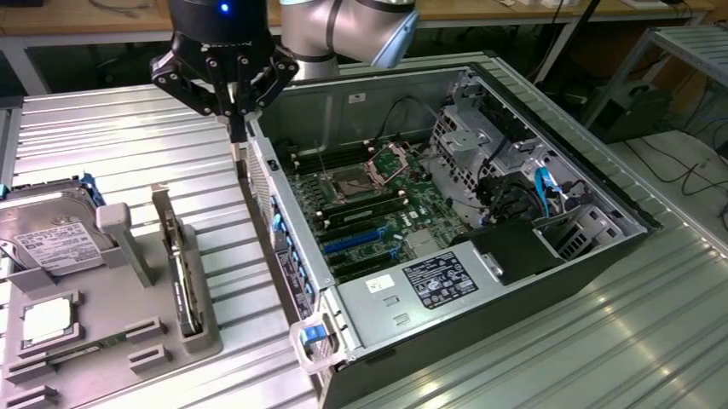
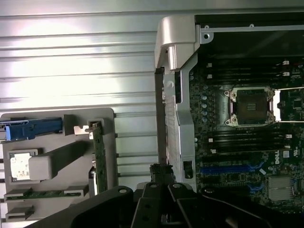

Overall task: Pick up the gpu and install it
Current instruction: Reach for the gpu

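Green gpu: standing on edge in grey holder, 9 o'clock of open case (exterior view)
Jaws: together, gripping nothing, just outside case wall, 1 o'clock of gpu

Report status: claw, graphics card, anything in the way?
Claw shut, empty, hovering by the computer case wall. Graphics card upright in the gray rack, not picked up. Nothing between claw and card.
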Robot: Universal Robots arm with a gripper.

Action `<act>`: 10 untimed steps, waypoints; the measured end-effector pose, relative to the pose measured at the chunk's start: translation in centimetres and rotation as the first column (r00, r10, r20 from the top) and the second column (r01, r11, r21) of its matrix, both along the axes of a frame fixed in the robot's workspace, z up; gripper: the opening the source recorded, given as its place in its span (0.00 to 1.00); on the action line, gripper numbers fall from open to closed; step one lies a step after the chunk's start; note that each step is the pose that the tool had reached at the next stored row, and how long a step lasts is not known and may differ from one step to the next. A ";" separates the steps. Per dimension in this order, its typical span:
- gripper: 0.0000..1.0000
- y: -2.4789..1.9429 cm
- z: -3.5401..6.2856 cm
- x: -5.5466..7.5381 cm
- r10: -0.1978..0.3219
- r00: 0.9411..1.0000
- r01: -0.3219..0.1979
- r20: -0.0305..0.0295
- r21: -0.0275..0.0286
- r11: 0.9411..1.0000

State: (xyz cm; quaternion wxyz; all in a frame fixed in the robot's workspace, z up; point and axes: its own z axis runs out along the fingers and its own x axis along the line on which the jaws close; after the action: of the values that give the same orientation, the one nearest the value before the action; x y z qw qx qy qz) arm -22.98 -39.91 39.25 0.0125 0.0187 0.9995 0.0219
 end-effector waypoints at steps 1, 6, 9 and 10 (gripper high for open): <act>0.11 0.00 0.00 -0.1 0.005 1.000 -0.005 0.000 0.000 1.000; 0.11 0.00 0.00 -0.8 0.021 1.000 -0.021 0.000 0.000 1.000; 0.11 -0.02 0.00 -1.2 0.022 1.000 -0.022 0.000 0.000 1.000; 0.11 -0.03 0.00 -1.4 0.023 1.000 -0.023 0.000 0.000 1.000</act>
State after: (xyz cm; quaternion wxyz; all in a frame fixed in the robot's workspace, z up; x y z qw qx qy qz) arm -24.35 -39.94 39.25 0.0123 0.0074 0.9997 0.0221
